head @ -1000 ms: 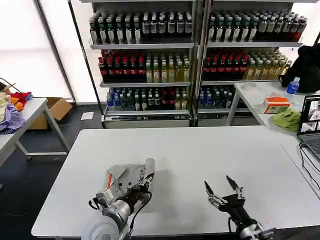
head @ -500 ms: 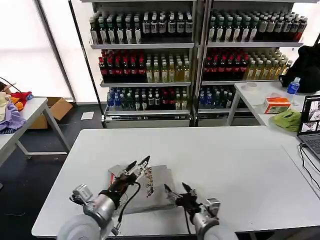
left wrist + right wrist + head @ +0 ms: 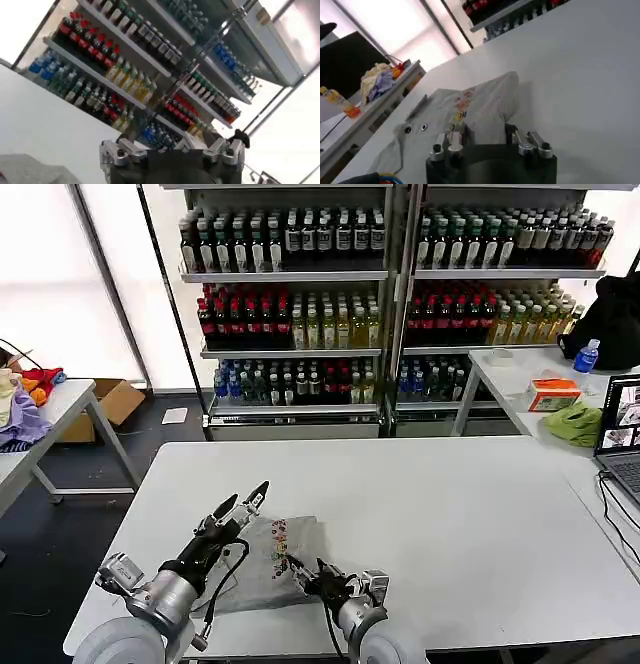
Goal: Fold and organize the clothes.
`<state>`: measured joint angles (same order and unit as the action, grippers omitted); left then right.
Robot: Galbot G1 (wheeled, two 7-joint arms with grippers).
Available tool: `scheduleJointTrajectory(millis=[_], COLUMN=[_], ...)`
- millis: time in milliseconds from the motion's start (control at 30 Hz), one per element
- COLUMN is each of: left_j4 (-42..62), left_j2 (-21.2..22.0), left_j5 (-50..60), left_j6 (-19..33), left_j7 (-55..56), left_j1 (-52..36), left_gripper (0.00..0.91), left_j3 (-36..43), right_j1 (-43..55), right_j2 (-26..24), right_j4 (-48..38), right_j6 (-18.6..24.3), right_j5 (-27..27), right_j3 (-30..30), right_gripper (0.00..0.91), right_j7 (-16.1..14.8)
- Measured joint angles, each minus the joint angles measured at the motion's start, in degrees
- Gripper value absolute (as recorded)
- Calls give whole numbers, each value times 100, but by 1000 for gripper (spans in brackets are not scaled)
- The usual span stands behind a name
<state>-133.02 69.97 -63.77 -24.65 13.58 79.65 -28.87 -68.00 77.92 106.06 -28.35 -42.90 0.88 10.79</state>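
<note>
The clothes (image 3: 262, 569) lie as a folded light grey bundle near the front left of the white table (image 3: 450, 514). A small multicoloured print (image 3: 279, 540) faces up on top. My left gripper (image 3: 241, 502) is open and raised just over the bundle's far left corner, with nothing between its fingers. My right gripper (image 3: 306, 568) is open, low at the bundle's right edge and pointing into it. In the right wrist view the grey shirt (image 3: 480, 102) and its print (image 3: 461, 106) lie just ahead of the open right gripper (image 3: 485, 134). A strip with two dark buttons (image 3: 415, 128) shows at the far side. Grey cloth (image 3: 22, 171) also edges the left wrist view.
Tall shelves of bottles (image 3: 300, 304) stand behind the table. A side table on the right holds a laptop (image 3: 620, 434), a green cloth (image 3: 575, 422) and an orange box (image 3: 553, 393). Another table on the left carries loose garments (image 3: 20, 409). The white table's right half is bare.
The left gripper has drawn back up and left, open. The bundle now lies flatter. The right gripper has travelled left across the table to the bundle's right edge.
</note>
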Motion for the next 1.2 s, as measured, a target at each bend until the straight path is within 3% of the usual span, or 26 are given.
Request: scheduleJointTrajectory(millis=[367, 733, 767, 800, 833, 1200], left_j4=[52, 204, 217, 227, 238, 173], left_j2=[-48, -58, -47, -39, -26, 50], left_j5=[-51, -106, -106, -106, -103, -60], left_j6=[-1, -13, -14, -17, -18, -83], left_j7=[-13, -57, -59, -62, -59, -6], left_j1=[54, 27, 19, 14, 2, -1], left_gripper=[907, 907, 907, 907, 907, 907], left_j3=[-294, -510, -511, -511, -510, -493], right_j1=[-53, -684, -755, -834, -895, -1300], right_j2=[-240, -1270, -1371, -1476, -1551, -1781], right_j4=[184, 892, 918, 940, 955, 1221], right_j6=[-142, -360, -372, -381, -387, -153], right_j5=[31, 109, 117, 139, 162, 539], right_j3=[229, 1410, 1551, 1698, 1805, 2596], right_gripper=[0, 0, 91, 685, 907, 907], right_j7=[-301, -731, -757, -768, -768, -602])
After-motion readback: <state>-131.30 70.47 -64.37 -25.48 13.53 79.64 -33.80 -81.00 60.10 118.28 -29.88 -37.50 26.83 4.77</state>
